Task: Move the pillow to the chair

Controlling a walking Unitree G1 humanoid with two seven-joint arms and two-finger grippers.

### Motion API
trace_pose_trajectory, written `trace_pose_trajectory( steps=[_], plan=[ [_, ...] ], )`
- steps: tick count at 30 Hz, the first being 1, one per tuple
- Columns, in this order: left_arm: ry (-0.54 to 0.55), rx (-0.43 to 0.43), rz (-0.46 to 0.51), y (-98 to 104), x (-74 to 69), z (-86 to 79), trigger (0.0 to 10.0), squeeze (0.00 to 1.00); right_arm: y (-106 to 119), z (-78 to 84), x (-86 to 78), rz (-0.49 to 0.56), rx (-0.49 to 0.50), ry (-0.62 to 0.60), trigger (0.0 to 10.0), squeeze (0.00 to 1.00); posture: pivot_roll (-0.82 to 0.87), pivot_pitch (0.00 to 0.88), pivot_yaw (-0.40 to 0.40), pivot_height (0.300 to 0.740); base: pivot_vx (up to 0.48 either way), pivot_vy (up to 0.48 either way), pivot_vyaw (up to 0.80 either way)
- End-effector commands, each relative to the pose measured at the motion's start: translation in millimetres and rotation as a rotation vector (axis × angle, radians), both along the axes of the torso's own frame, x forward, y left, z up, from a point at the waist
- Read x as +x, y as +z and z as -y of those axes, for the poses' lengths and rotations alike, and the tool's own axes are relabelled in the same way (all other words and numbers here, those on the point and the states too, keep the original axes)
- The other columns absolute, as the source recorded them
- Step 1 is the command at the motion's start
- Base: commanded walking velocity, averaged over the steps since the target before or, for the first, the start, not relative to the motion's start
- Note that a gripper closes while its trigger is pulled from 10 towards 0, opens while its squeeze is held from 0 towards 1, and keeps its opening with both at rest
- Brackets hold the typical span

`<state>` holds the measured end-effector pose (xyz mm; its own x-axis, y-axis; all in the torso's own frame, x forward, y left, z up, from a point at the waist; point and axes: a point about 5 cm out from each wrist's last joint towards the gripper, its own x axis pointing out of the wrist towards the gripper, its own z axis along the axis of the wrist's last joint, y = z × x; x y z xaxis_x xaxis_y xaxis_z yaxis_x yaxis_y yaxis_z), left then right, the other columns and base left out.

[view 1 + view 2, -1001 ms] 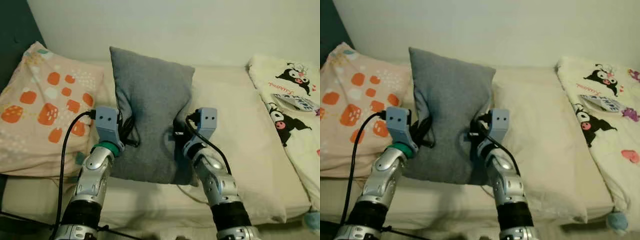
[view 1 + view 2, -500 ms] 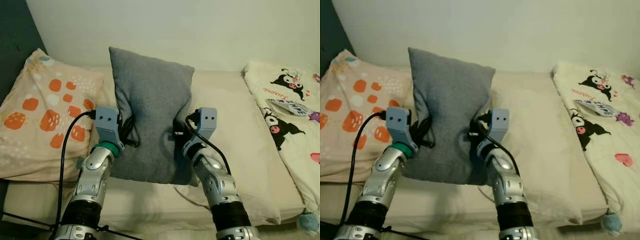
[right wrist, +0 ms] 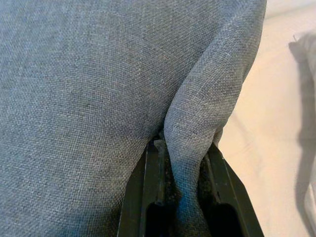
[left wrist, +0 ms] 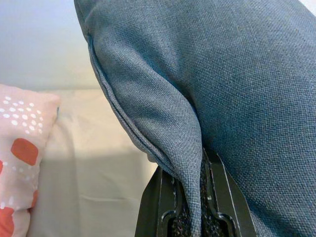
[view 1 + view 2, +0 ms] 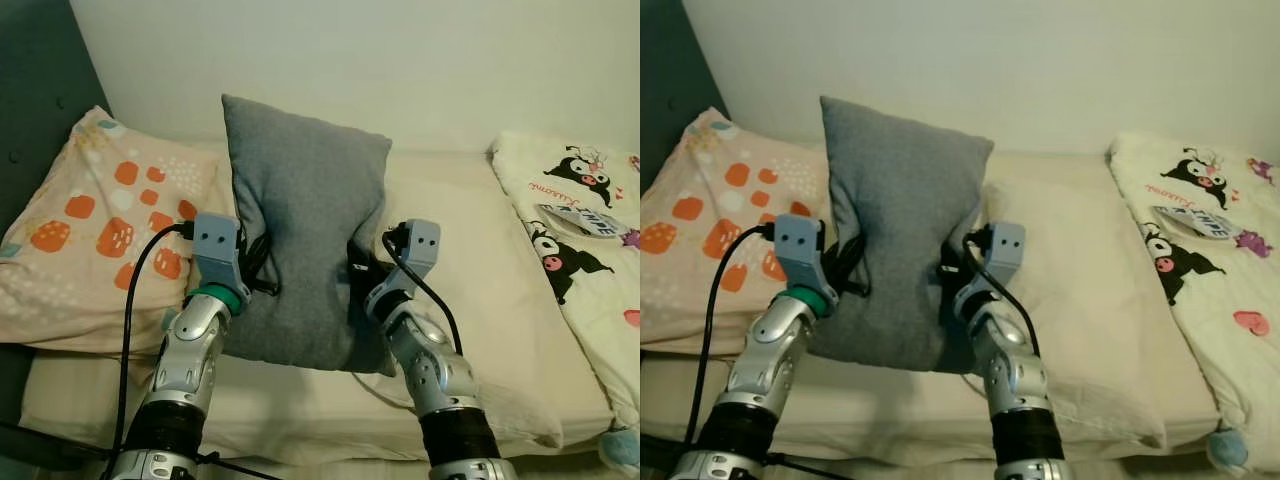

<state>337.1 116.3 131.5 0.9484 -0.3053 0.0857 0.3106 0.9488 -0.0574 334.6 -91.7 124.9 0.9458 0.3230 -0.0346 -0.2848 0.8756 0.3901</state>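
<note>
A grey pillow [image 5: 305, 250] is held upright above a cream bed [image 5: 480, 260], between my two arms. My left gripper [image 5: 252, 262] is shut on a fold of its left edge, and the left wrist view has the fabric pinched between the black fingers [image 4: 163, 202]. My right gripper [image 5: 357, 272] is shut on a fold of the pillow's right edge, the cloth [image 3: 192, 148] bunched between its fingers [image 3: 148, 197]. The pillow's lower edge hangs near the mattress.
A pink pillow with orange spots [image 5: 95, 225] lies to the left on the bed. At the right is a white blanket with cartoon prints [image 5: 580, 220]. A pale wall [image 5: 350, 60] stands behind, and a dark panel [image 5: 40, 110] sits at the far left.
The camera view has shifted a little, so the bed and side pillows sit differently in frame. Both grippers keep their hold on the grey pillow, and the right wrist has tilted slightly.
</note>
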Motion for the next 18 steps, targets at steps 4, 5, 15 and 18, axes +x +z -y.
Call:
trace_pose_trajectory(
  steps=[4,5,15,18],
  plan=[
    [-0.074,0.013,0.019,2,-2.1,18.7,10.0,0.00,6,-13.6,0.6,0.063,-0.091,0.035,10.0,0.00,-0.03,0.000,-0.016,0.740,0.000,0.000,0.00],
    [-0.073,0.013,0.018,3,-1.6,18.5,10.0,0.00,7,-13.2,1.2,0.065,-0.084,0.028,10.0,0.00,-0.03,0.000,-0.016,0.740,0.000,0.000,0.00],
    [-0.056,0.017,0.014,6,4.0,20.5,10.0,0.00,12,-6.4,4.2,0.088,-0.096,-0.019,10.0,0.00,-0.08,0.002,-0.023,0.740,0.000,0.000,0.00],
    [-0.054,0.031,0.005,5,6.2,22.4,10.0,0.00,12,-2.3,5.4,0.091,-0.110,-0.052,10.0,0.00,-0.07,0.000,-0.001,0.740,0.000,0.000,0.00]
  ],
)
